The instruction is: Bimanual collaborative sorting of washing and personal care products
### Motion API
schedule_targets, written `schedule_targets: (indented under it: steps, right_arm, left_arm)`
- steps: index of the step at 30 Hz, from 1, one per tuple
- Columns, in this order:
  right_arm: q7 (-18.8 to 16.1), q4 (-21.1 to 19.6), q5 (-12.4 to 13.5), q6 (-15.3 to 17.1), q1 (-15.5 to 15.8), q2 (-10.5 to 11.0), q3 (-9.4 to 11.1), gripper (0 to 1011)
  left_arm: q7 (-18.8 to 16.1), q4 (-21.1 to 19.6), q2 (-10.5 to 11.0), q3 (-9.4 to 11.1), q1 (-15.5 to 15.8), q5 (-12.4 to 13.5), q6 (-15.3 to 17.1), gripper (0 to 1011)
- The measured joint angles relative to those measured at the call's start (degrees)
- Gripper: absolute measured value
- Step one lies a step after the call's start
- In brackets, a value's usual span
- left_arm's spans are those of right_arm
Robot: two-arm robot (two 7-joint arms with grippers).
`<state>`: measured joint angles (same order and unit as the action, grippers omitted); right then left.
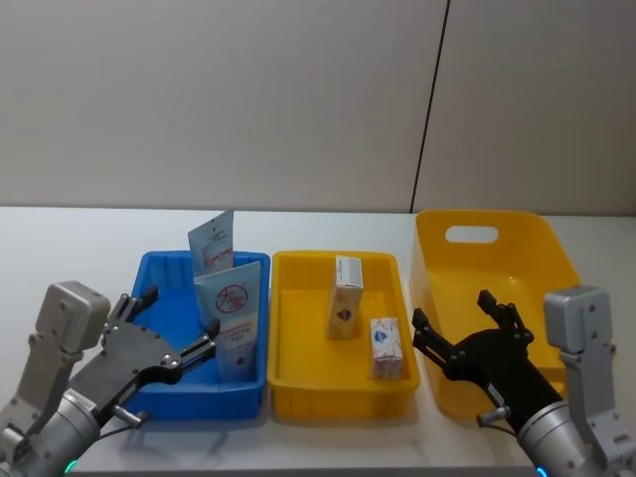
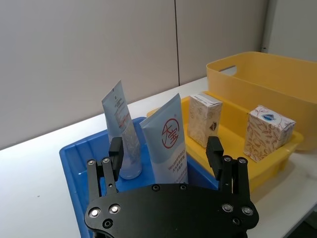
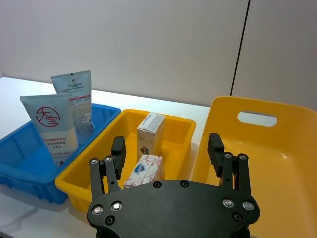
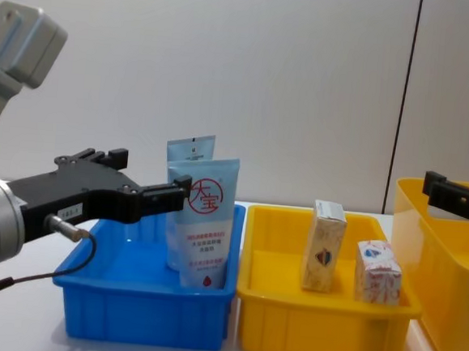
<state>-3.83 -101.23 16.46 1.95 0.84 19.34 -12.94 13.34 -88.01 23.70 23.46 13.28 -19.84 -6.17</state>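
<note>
While agape, left gripper [image 1: 180, 314] near wide tube [image 1: 235, 310].

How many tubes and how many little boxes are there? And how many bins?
Tubes: 2 (wide pale-blue tube, narrower bluish tube)
Cartons: 2 (taller cream carton, small white carton)
Bins: 3 (blue tray, yellow tray, yellow tub)
Total: 7

2 tubes are counted: 1 wide pale-blue tube [image 1: 235, 316] with a red round logo and 1 narrower bluish tube [image 1: 212, 243]. 2 cartons are counted: 1 taller cream carton [image 1: 346, 296] and 1 small white carton [image 1: 385, 347]. 3 containers are counted: 1 blue bin [image 1: 162, 280], 1 yellow bin [image 1: 298, 330] and 1 yellow basket [image 1: 519, 264].
</note>
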Motion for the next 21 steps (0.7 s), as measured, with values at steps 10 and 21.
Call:
schedule_targets:
  steps: [10,21]
  right_arm:
    - [0.0,0.0,0.0,0.0,0.0,0.0,0.0,1002]
    - [0.0,0.0,0.0,0.0,0.0,0.0,0.0,1002]
  left_arm:
    - [6.56,7.31,-1.0,-0.5,3.78,-3.45,-2.19,1001]
    - [11.42,14.82,-2.6,-0.77,8.11,-5.48,-3.5,1001]
